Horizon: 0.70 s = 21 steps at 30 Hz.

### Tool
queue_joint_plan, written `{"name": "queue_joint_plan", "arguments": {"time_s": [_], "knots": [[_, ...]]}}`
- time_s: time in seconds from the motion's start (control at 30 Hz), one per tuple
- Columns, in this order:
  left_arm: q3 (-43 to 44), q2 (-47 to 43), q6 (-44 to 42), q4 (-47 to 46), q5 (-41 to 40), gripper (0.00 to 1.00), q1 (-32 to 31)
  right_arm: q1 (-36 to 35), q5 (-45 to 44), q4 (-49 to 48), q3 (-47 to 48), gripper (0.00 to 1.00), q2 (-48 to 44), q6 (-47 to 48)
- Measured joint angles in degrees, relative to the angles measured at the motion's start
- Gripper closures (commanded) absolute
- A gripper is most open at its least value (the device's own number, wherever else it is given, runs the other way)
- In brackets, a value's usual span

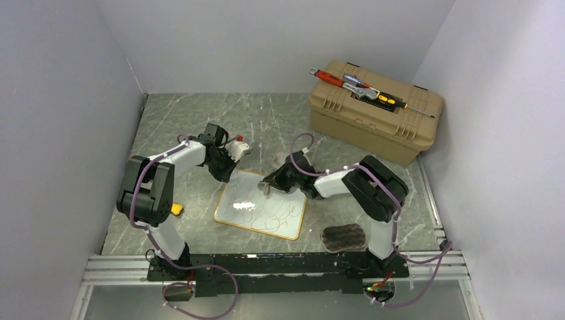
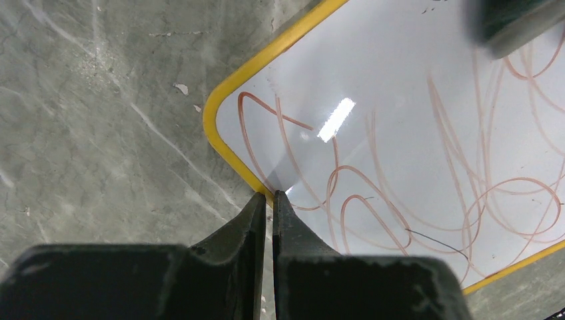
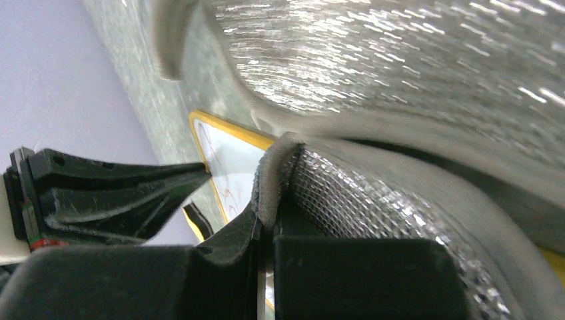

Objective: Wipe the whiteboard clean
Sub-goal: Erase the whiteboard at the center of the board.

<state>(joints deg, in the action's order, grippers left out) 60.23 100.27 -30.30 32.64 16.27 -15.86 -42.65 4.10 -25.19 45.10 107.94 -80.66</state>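
Observation:
The whiteboard (image 1: 261, 205), white with a yellow frame, lies flat between the arms, covered in red-brown scribbles (image 2: 426, 160). My left gripper (image 1: 231, 175) is shut on the yellow frame by the board's far left corner. My right gripper (image 1: 276, 181) is shut on a silvery mesh sponge (image 3: 400, 200) with a grey edge, held at the board's far edge. The sponge shows as a dark blur in the left wrist view (image 2: 516, 23). The right wrist view shows the left gripper's fingers (image 3: 120, 190) and a strip of the board (image 3: 230, 157).
A tan toolbox (image 1: 373, 113) with hand tools (image 1: 360, 88) on its lid stands at the back right. A dark sponge (image 1: 343, 237) lies by the right arm's base. A small yellow object (image 1: 176, 209) lies by the left arm. Walls close in three sides.

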Motion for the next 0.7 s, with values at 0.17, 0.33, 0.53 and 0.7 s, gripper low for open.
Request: {"name": "queue_joint_plan", "arguments": {"time_s": [0.17, 0.33, 0.53, 0.7], "knots": [[0.02, 0.02, -0.17, -0.02, 0.15, 0.98, 0.0, -2.21, 0.39, 3.87, 14.69, 1.0, 9.46, -0.46], [0.2, 0.17, -0.28, 0.15, 0.17, 0.98, 0.0, -4.44, 1.01, 5.66, 26.88, 1.0, 17.66, -1.46], [0.24, 0.04, -0.37, 0.2, 0.17, 0.98, 0.0, -4.26, 0.28, 4.59, 22.34, 1.0, 15.74, -1.22], [0.26, 0.04, -0.48, 0.22, 0.15, 0.98, 0.0, -0.52, -0.9, 2.01, -2.47, 1.0, -2.99, 0.46]]}}
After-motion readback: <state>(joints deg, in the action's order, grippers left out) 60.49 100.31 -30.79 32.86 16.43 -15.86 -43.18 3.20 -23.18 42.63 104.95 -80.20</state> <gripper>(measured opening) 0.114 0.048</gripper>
